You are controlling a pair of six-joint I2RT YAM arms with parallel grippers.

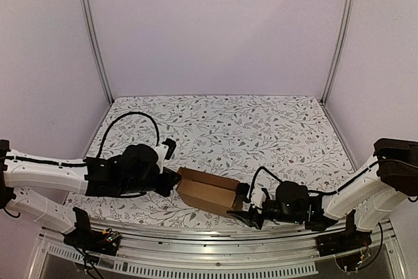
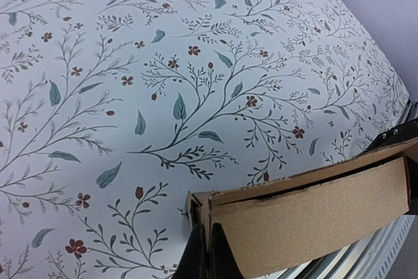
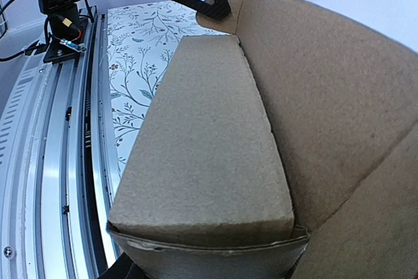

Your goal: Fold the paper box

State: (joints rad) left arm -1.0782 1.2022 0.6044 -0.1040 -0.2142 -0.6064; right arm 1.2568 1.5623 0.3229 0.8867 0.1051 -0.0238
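Observation:
The paper box [image 1: 206, 191] is a small brown carton lying near the front edge of the table, between my two grippers. My left gripper [image 1: 175, 178] is at its left end, with both fingers [image 2: 210, 253] shut on a thin cardboard flap of the box [image 2: 313, 213]. My right gripper [image 1: 245, 206] is at the box's right end with its jaws closed on that end. In the right wrist view the box [image 3: 209, 129] fills the frame, with a larger flap standing up on the right. A dark fingertip [image 3: 124, 269] shows there.
The table has a floral cloth [image 1: 261, 129]. A metal rail [image 3: 59, 161] runs along the near edge close under the box. Grey walls and two upright aluminium posts [image 1: 95, 37] enclose the back and sides. A black cable [image 1: 134, 117] loops above the left wrist.

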